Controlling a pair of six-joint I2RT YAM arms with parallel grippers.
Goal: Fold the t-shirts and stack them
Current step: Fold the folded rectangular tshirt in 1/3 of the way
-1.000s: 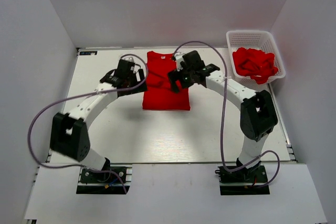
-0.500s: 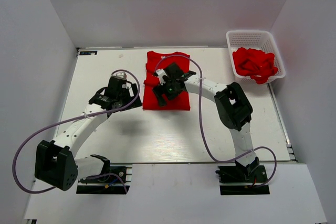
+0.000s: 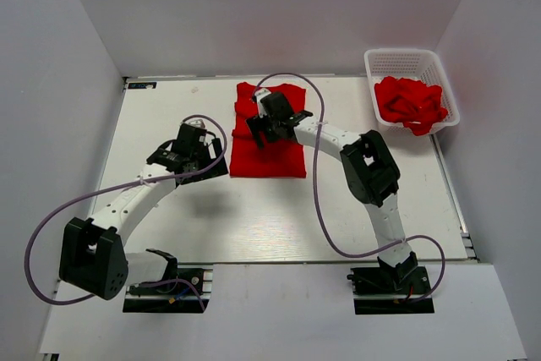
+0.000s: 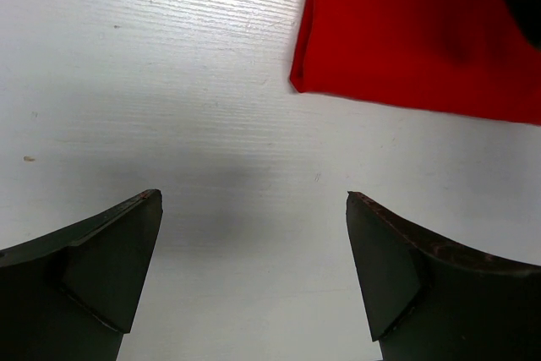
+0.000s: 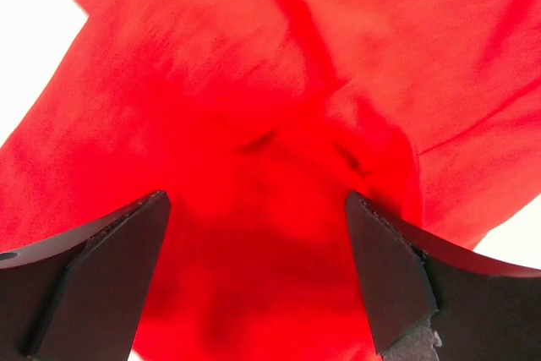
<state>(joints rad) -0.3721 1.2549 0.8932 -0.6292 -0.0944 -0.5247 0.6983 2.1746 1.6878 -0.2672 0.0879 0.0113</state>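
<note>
Matt red cloth t-shirt [image 3: 270, 158]; table [image 3: 169, 103] white, faintly wood-grained; basket [image 3: 404, 62] of white plastic mesh

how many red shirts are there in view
2 at least: one shirt spread far-middle on the table, under the right tool; a crumpled red heap in the white basket, far right, may hide several more.

Fixed camera high at the near side looking down on the whole counter [image 3: 254, 217], left wrist low over bare counter, right wrist closer over the folded red t-shirt [image 3: 270, 158], shared by all
</note>
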